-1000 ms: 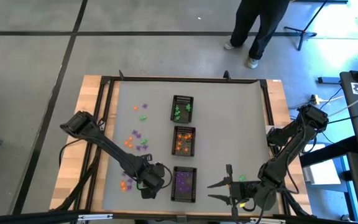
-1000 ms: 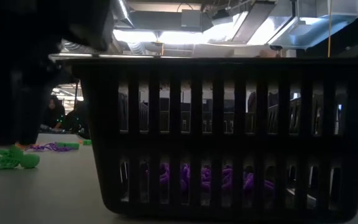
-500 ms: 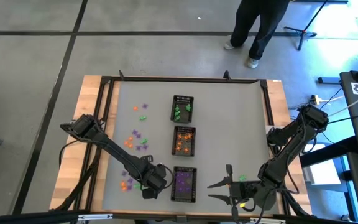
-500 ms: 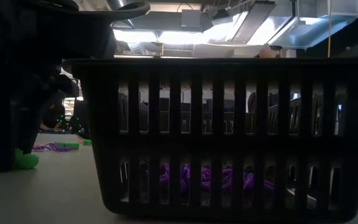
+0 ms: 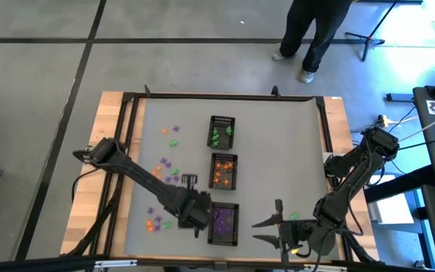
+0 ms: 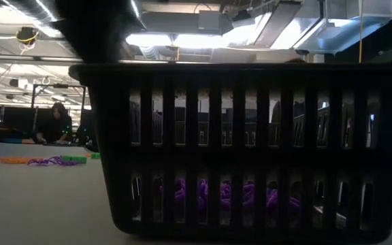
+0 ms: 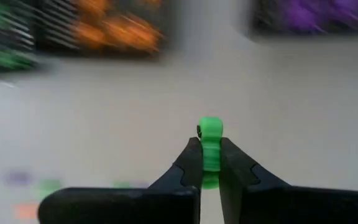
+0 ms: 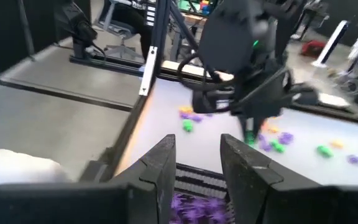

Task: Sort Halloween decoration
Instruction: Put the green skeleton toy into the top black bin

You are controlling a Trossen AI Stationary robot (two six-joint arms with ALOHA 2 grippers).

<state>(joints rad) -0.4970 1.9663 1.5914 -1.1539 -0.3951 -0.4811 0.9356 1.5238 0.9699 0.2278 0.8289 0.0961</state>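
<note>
Since the earlier frame our left gripper had moved right in the high view, from beside the loose orange pieces at lower left to the left edge of the purple tray, and its jaws had clenched on a green trinket, which had left the table where the low view earlier showed it. Our right gripper waited at the lower right of the frame, its fingers standing apart on nothing.

We judged the sorting well begun but unfinished. Green pieces lay in the upper tray, orange ones in the middle tray, purple ones in the lowest. A scatter of loose trinkets in all three colours remained left of the trays, and one more green piece sat near the right gripper. The held trinket belonged in the upper tray, well apart from where it hung.

Our grey table top sat in a wooden frame on a concrete floor. A person stood at the top of the frame.
</note>
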